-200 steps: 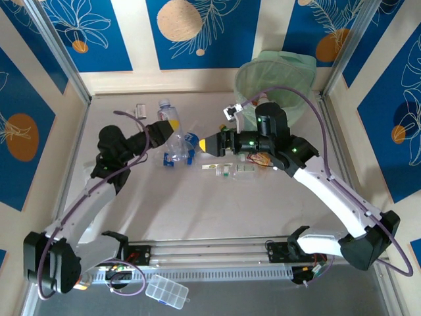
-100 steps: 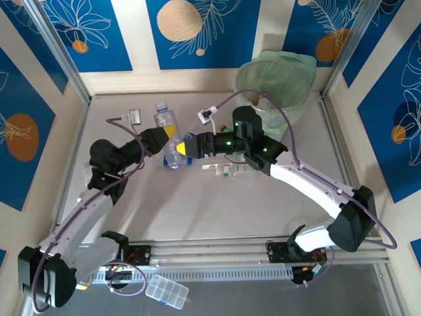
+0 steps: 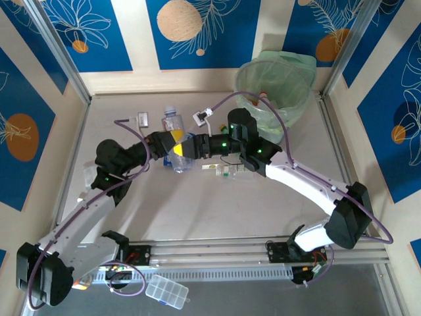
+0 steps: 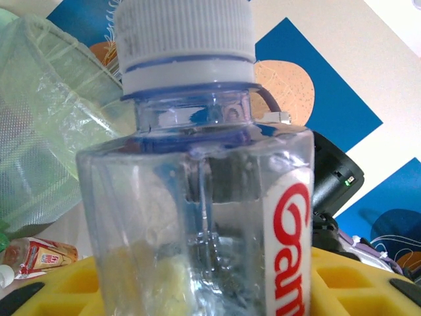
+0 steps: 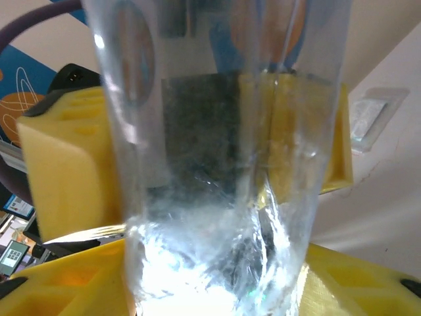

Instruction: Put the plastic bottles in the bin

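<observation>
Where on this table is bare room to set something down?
Free: the near middle of the table between the left arm and right arm, up to the rail; the far strip left of the bin. Crowded: the centre, where left gripper and right gripper meet at the clear bottle, with crushed bottles beside.

Clear compartment box (image 3: 166,291) at near edge, off tabletop (image 3: 197,210); sm. pale packet (image 3: 143,119) far-left on it; blue floral wall panels (image 3: 197,33) behind.

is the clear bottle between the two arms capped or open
Capped: the clear plastic bottle with the red-lettered label has a white ribbed screw cap seated on its neck.
</observation>
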You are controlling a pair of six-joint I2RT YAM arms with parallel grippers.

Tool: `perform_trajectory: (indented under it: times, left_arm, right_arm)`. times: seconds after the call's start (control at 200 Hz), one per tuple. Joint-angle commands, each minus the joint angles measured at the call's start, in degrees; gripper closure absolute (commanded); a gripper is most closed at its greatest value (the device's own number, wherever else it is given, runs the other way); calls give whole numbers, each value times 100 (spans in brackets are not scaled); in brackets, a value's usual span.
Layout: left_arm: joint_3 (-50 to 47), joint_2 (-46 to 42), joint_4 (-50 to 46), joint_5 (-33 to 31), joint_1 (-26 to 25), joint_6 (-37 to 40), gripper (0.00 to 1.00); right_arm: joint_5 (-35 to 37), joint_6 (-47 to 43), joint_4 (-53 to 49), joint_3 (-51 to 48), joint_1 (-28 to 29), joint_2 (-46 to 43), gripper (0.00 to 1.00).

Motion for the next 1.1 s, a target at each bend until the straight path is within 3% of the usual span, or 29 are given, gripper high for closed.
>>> perform_trajectory:
  times: [0.0, 0.135, 0.265, 0.445, 0.6, 0.78, 0.87, 1.095]
  left_arm:
    - [168, -41, -87, -12, -96, 253, 50]
    - [229, -54, -134, 31, -156, 271, 45]
    - [380, -207, -401, 125, -158, 418, 26]
    - [901, -865, -2307, -226, -163, 1461, 10]
    - [1305, -1300, -3912, -651, -158, 2319, 9]
    - [1109, -1589, -4700, -705, -163, 2481, 11]
    - [852, -1744, -4765, -714, -165, 2374, 12]
    - [799, -1819, -5122, -784, -167, 2366, 13]
  right_arm:
    - [-75, 73, 245, -174, 54, -238, 48]
    - [-71, 78, 251, -261, 58, -363, 51]
    - [20, -107, -69, -267, 25, -573, 52]
    - [484, -633, -939, -254, -204, -1131, 52]
    - [1107, -1331, -2336, 253, -757, -1597, 53]
    - [3020, -2203, -4477, 1621, -1615, -1483, 55]
    - [3774, -2410, -4832, 2058, -2065, -1264, 56]
    - [4234, -2479, -5219, 3135, -3258, -57, 57]
